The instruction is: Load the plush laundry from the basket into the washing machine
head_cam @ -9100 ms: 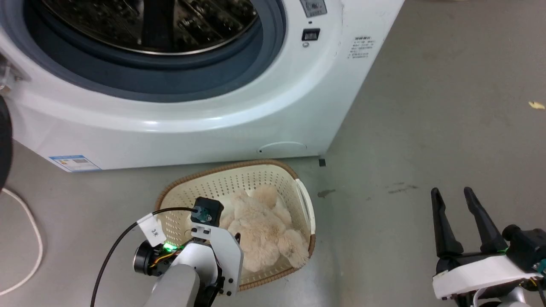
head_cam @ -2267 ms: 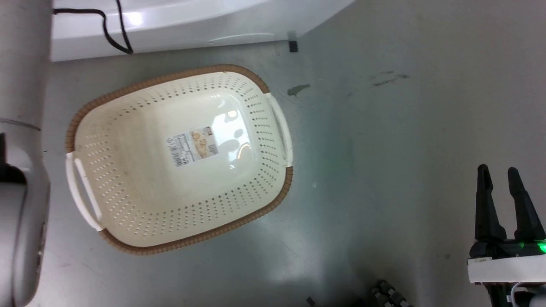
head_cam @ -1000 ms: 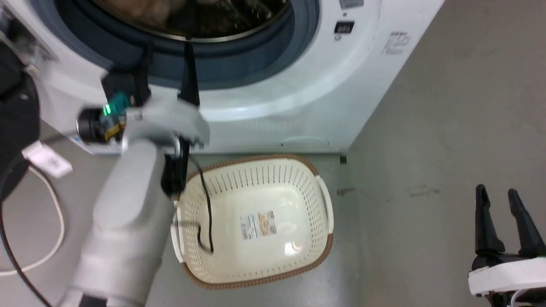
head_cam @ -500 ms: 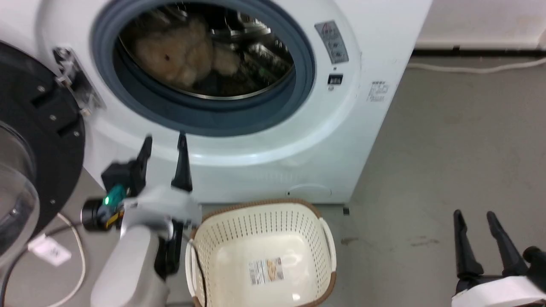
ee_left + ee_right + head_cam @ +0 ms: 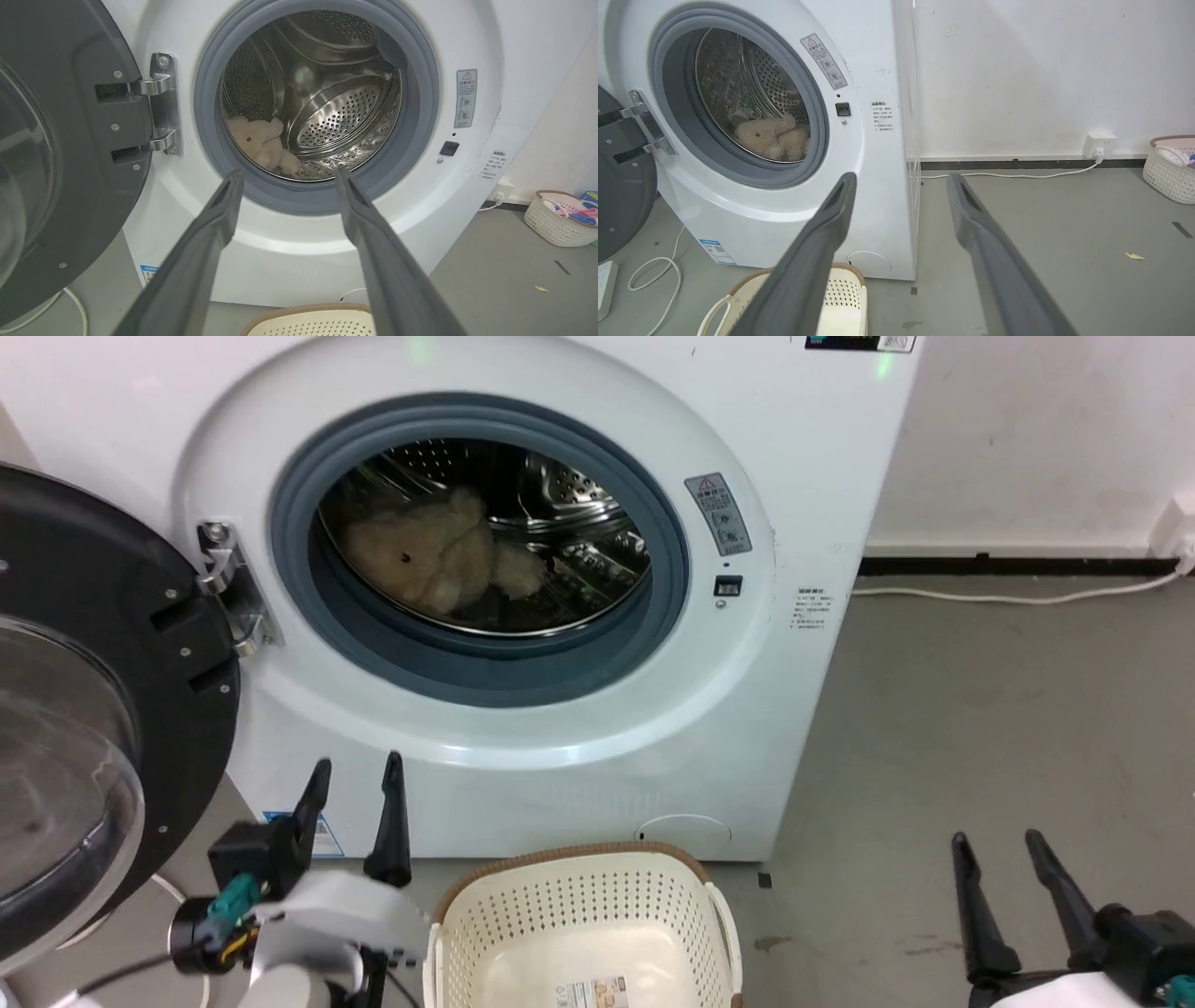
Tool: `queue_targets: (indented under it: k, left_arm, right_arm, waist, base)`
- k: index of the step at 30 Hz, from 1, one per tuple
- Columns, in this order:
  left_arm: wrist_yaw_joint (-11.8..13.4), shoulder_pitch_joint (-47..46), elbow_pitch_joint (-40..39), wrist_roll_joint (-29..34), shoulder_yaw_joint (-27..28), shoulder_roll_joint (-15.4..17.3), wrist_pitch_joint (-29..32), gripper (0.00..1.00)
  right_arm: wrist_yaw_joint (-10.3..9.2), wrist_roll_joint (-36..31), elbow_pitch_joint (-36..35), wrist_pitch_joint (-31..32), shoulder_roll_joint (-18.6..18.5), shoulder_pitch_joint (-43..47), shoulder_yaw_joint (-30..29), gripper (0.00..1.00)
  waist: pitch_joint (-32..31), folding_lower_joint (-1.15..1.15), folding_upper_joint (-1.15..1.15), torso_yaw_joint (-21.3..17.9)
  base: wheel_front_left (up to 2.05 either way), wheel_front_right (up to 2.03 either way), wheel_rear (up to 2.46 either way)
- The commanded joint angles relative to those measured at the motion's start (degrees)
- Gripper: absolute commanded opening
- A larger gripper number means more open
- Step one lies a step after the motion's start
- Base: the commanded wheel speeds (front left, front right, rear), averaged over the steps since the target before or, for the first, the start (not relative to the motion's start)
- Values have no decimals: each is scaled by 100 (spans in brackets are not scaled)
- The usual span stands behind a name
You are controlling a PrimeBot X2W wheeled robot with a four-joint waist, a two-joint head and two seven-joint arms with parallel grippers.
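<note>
Ok, teddy bear sits inside washer; basket on floor below; left gripper, right gripper both spread wide.

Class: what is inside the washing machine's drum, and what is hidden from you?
One beige plush bear lies in the steel drum. Its underside and the drum floor beneath are covered.

text: none legible | sign: warning triangle, sticker on washing machine
</note>
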Motion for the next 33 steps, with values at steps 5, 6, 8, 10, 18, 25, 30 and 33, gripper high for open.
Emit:
queue_targets:
  k: [5,6,8,10,18,25,30,33]
  left_arm:
    - [103,468,-368,-104,42,85,43,100]
    - [120,544,-440,-119,53,97,51,100]
    - [171,694,-577,-149,94,118,54,100]
    - [193,830,-700,-164,104,146,61,100]
    - [307,1344,-1032,-157,153,291,80,100]
    - [336,1664,-1332,-110,88,464,256,100]
    - [268,1766,-1482,-130,-28,515,397,100]
    - [240,1788,-1539,-154,-56,528,418,100]
  right_arm:
    - [5,-105,-37,-16,-10,132,110,100]
    - [5,-116,-41,-20,-10,151,120,100]
    - [5,-135,-51,-27,-10,193,130,100]
    - [5,-143,-75,-31,-10,227,137,100]
    - [5,-162,-168,-22,-10,341,206,100]
    - [5,-181,-220,-2,-10,484,277,100]
    - [5,-183,-254,11,-10,554,305,100]
    - [5,-174,-263,27,-10,583,302,100]
  waist:
    - [-134,0,0,63]
    - [-157,0,0,77]
    - [-200,0,0,105]
    - [-223,0,0,129]
    - [-287,0,0,172]
    - [-336,0,0,196]
    - [-346,0,0,202]
    - [-346,0,0,214]
  base:
    - [0,0,0]
    - [0,0,0]
    - [0,0,0]
    - [0,0,0]
    - [0,0,0]
    - [0,0,0]
    - [0,0,0]
    - [0,0,0]
